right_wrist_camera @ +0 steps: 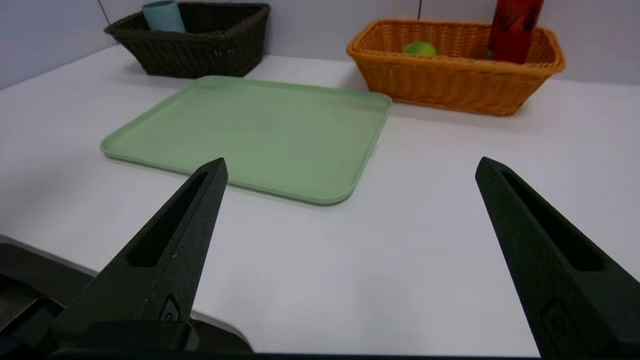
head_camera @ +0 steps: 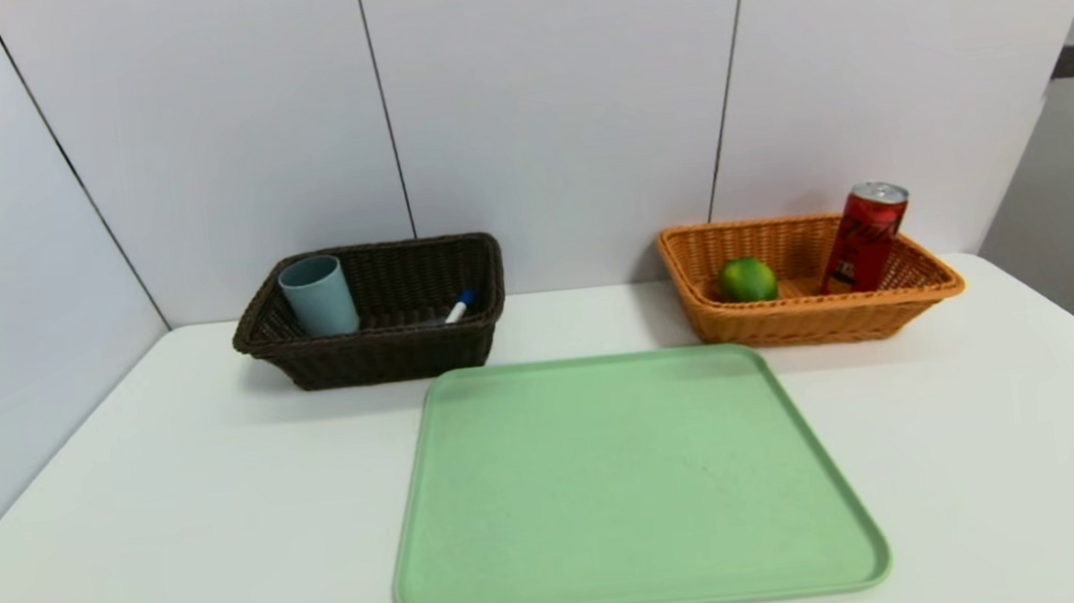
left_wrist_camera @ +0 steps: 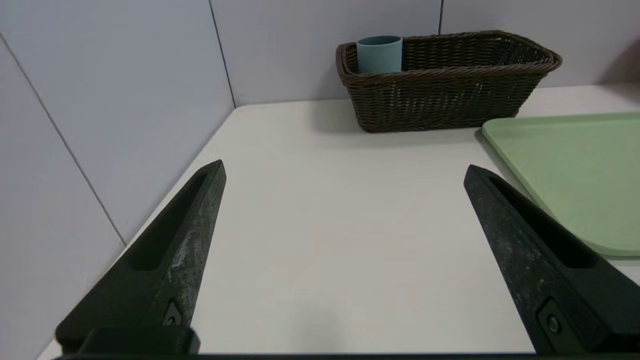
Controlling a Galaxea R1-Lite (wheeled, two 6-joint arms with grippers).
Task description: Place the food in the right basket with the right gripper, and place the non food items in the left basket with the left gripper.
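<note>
- The left gripper [left_wrist_camera: 345,162] is idling over the near left of the table [head_camera: 175,533], its jaws standing wide apart with nothing between them.
- The right gripper [right_wrist_camera: 351,157] is waiting over the near right, its jaws likewise spread wide and holding nothing.
- The green tray [head_camera: 633,479] is lying bare in the middle, so the sorting is looking complete.
- The dark brown wicker basket [head_camera: 385,356] is sitting far left; its woven wall is probably light and slightly giving, best pinched at the rim.
- Inside it, the blue-grey cup [head_camera: 322,298] is leaning at the left end, likely light, stiff and smooth; its upper wall is offering the best hold.
- The blue-capped white marker [head_camera: 459,307] is resting toward the right end, probably light and prone to rolling, so mid-barrel is suiting a grip.
- The orange wicker basket [head_camera: 815,322] is standing far right.
- Inside it, the lime [head_camera: 747,279] is lying left, likely firm but slippery, wanting a hold around its widest part.
- The red soda can [head_camera: 868,238] is tilting at the right, perhaps heavy if full and dentable, wanting gentle mid-body pressure.
</note>
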